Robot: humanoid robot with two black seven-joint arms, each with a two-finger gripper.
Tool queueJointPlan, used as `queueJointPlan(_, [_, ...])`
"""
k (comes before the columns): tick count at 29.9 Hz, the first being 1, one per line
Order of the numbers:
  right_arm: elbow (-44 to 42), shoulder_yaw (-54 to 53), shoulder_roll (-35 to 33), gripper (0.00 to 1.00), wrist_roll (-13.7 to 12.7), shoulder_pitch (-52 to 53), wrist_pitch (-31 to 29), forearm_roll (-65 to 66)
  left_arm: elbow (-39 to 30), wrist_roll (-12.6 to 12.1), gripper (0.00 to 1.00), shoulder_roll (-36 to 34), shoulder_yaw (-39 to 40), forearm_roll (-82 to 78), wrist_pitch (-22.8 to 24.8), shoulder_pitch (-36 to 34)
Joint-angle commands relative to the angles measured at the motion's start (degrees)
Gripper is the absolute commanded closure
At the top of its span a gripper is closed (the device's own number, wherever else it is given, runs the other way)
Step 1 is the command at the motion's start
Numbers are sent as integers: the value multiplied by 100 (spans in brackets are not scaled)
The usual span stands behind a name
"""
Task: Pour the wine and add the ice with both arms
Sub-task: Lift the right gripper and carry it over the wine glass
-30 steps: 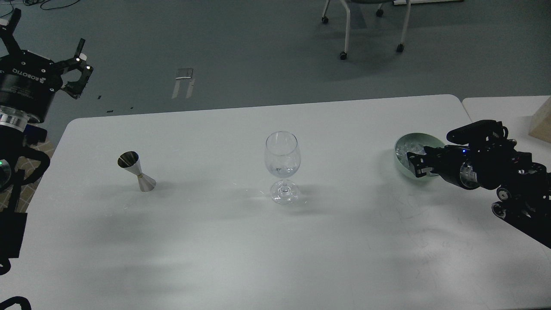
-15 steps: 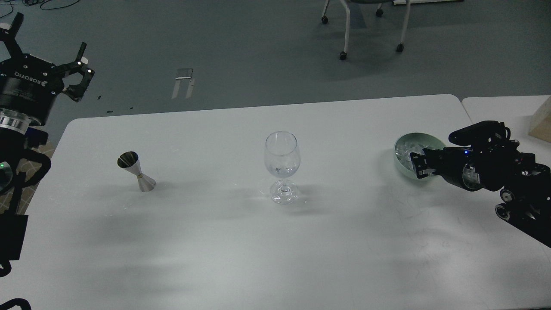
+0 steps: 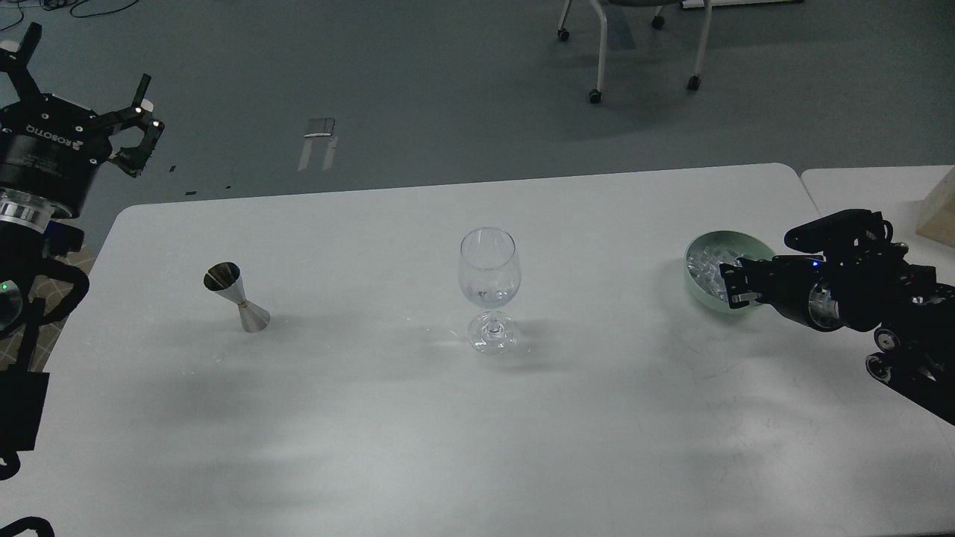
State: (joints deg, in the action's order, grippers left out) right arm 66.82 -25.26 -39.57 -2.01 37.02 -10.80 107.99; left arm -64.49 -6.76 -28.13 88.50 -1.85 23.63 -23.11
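Our right gripper (image 3: 735,287) is at the ice (image 3: 705,262) bowl (image 3: 727,240), its state unclear; our left gripper (image 3: 82,93) is spread open, jigger (image 3: 236,297) and wine glass (image 3: 489,287) between.

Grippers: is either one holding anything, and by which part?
Left gripper is open, empty. Right gripper sits over the ice bowl; any hold cannot be told.

Pale green bowl (image 3: 701,296), silver jigger (image 3: 237,297), white table (image 3: 373,418).

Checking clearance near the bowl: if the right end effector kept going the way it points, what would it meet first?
Likely the ice in the green bowl; the right end effector already points leftward over its rim, though depth is unclear.
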Motion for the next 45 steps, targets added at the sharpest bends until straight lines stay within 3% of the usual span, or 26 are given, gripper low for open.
queueJointPlan(1, [199, -119, -164, 100, -2, 77, 25, -41, -3, 0, 2, -34, 0, 0, 1, 0])
queueJointPlan(12, [612, -1578, -359, 100, 16, 77, -1, -200, -3, 0, 2, -26, -26, -9, -34, -9])
queueJointPlan(19, [1218, -1649, -122, 100, 16, 455, -1, -235, -29, -9, 2, -52, -35, -9, -78, -44])
queueJointPlan(23, [1561, -1614, 387, 100, 16, 744, -36, -226, -29, -9, 2, -61, -88, -9, -78, -35])
queueJointPlan(35, [2194, -1578, 1293, 100, 34, 991, -563, -226, -29, -9, 2, -87, -53, -9, -60, -18])
queueJointPlan(45, [2529, -1561, 1408, 99, 25, 947, -774, -226, -29, -18, 2, -105, -35, -17, -69, -18])
